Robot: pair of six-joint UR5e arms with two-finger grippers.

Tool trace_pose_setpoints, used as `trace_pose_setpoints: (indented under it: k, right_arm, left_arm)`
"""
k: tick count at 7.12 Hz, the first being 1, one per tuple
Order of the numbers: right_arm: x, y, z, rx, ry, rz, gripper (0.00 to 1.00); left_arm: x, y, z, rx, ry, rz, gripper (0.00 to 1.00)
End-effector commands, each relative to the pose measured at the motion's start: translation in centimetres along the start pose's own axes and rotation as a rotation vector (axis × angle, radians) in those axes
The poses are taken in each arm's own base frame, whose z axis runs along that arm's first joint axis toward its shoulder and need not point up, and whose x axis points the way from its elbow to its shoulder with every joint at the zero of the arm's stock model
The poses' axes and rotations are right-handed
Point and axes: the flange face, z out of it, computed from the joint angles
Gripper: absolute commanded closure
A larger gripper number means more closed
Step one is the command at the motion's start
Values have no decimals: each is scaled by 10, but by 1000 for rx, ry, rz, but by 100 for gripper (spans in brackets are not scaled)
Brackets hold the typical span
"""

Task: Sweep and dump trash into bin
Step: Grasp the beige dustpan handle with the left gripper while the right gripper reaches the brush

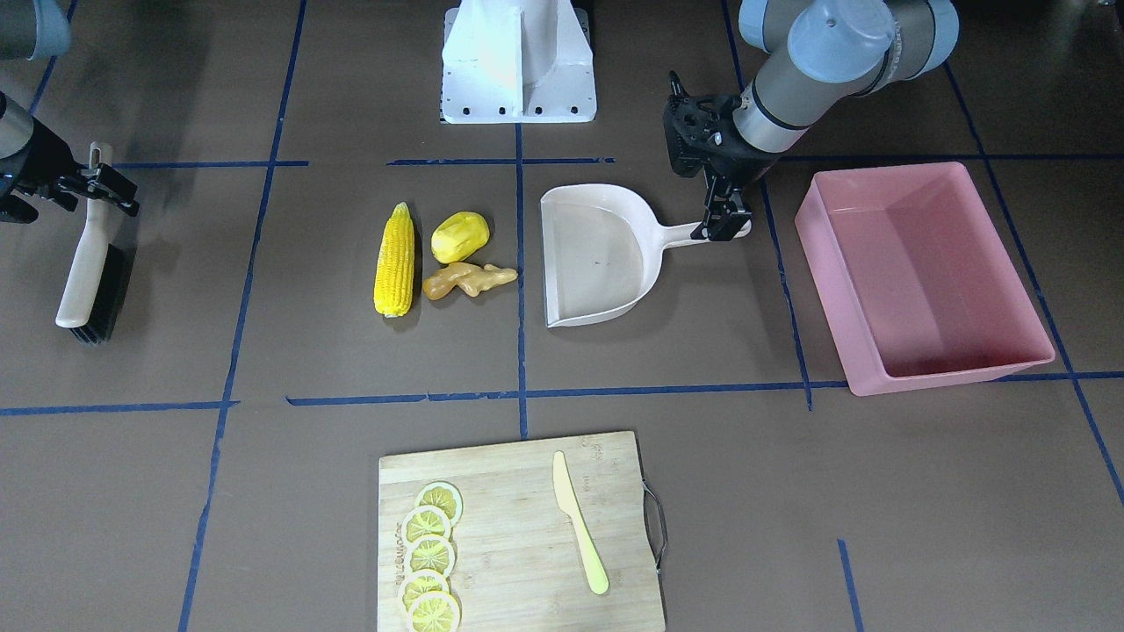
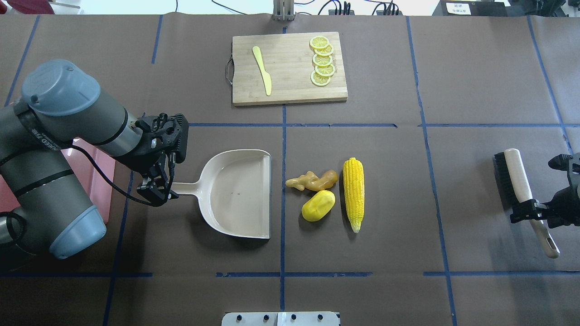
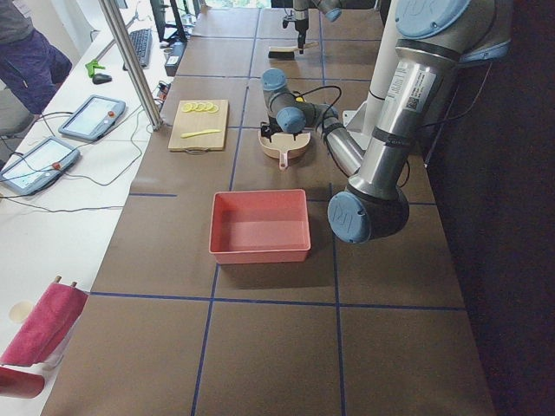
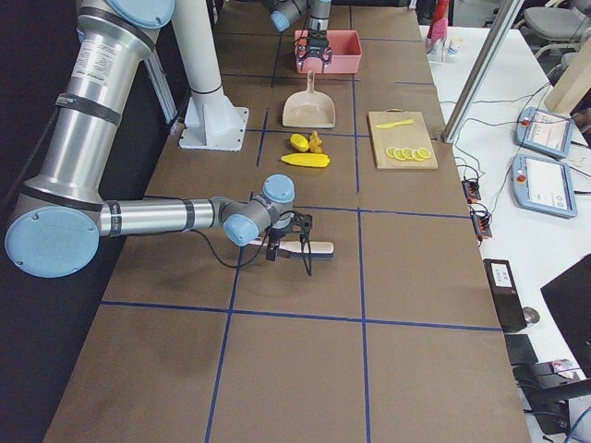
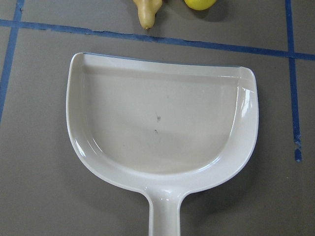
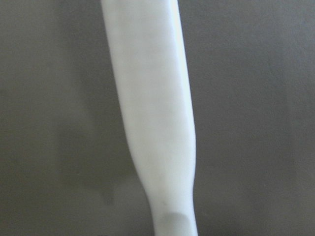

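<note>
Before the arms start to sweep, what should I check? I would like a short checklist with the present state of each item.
1. The dustpan lies flat on the table, mouth towards the corn: ok.
2. The left gripper is at the dustpan handle; firm grip: cannot tell.
3. The right gripper is at the brush handle; firm grip: cannot tell.
4. The corn, potato and ginger lie together between dustpan and brush: ok.
5. The bin is upright and empty, on the handle side of the dustpan: ok.
6. The cutting board lies apart from the sweeping line: ok.
</note>
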Motion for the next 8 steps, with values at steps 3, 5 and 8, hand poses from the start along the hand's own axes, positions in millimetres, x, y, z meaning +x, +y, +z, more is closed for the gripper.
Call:
trace_pose_setpoints:
  k: [3,5,8]
  right_arm:
    - [5,21,-13,-9,5,-6,31]
    - [-2,23,-7,-17,13,-25,39]
    - [-5,25,-2,-25,18,-34,43]
  left_arm:
    - [0,0,0,2,-1,2,1]
    - [0,0,-1,3,-2,2,1]
    - [-1,0,-1,2,-2,1,1]
